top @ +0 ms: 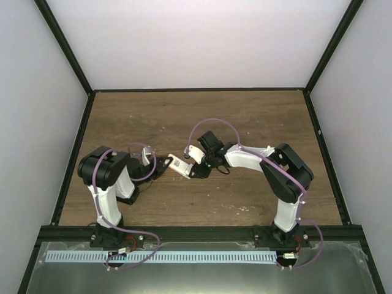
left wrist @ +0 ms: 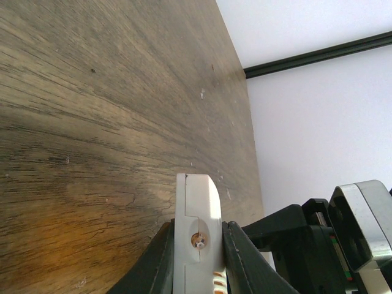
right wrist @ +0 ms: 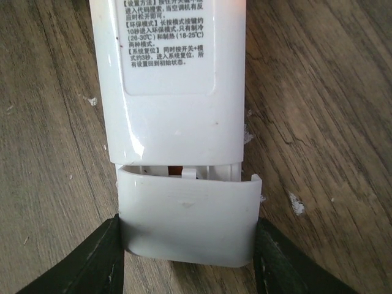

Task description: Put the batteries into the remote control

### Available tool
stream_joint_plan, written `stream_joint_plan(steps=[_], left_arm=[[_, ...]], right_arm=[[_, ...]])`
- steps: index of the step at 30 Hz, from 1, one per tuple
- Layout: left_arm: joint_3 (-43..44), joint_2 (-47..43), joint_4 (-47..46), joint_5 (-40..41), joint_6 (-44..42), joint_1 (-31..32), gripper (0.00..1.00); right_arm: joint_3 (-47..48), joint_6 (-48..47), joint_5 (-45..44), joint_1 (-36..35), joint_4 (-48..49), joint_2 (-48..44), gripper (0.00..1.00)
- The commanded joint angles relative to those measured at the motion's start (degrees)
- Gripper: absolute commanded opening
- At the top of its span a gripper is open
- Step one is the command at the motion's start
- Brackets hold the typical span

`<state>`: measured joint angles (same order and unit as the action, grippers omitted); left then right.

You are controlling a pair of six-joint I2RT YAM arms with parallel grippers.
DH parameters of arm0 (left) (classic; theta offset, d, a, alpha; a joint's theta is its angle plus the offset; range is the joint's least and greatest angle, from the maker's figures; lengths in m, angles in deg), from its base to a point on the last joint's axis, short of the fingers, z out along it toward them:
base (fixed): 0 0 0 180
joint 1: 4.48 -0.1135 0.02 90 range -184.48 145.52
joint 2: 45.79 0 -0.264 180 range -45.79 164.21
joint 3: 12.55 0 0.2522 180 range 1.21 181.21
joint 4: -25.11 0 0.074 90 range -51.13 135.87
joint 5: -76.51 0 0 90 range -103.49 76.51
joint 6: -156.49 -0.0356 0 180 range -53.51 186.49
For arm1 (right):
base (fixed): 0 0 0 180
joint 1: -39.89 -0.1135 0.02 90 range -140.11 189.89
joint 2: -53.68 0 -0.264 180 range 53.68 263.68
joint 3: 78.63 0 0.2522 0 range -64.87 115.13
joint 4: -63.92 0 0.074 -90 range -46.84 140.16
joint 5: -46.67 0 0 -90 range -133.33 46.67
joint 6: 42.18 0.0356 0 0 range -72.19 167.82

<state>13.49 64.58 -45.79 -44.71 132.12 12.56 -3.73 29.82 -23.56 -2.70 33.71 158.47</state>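
The small flat white plastic remote control (top: 179,165) is held over the brown wooden table (top: 202,116), between both arms. The left gripper (left wrist: 197,236) pinches its thin sides firmly. The right gripper (right wrist: 187,248) clamps the white curved battery cover (right wrist: 187,211), which sits partly off the back.

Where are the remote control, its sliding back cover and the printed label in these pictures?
remote control (top: 179,165), top external view, on the middle of its white body.
sliding back cover (right wrist: 187,226), right wrist view, on the cover's flat centre.
printed label (right wrist: 168,49), right wrist view, on the lines of text.
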Motion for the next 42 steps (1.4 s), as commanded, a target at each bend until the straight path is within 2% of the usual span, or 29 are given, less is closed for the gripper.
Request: stream_joint_plan(steps=[1, 18, 31, 42], left_arm=[[-0.6, 1.5, -2.9, -1.1, -1.7, 0.0, 0.0], [-0.5, 1.6, -3.0, -1.0, -1.9, 0.0, 0.0], [-0.5, 1.8, -3.2, -0.8, -1.9, 0.0, 0.0], [-0.7, 1.7, -3.6, -1.0, -2.0, -0.1, 0.0]], right_arm=[[1.5, -1.6, 0.5, -1.2, 0.1, 2.1, 0.44], [1.6, -3.1, 3.9, -2.4, -3.5, 1.6, 0.44], [0.8, -0.6, 3.1, -2.7, -2.3, -3.6, 0.43], [0.5, -0.3, 1.1, -2.6, -3.3, -3.6, 0.43]])
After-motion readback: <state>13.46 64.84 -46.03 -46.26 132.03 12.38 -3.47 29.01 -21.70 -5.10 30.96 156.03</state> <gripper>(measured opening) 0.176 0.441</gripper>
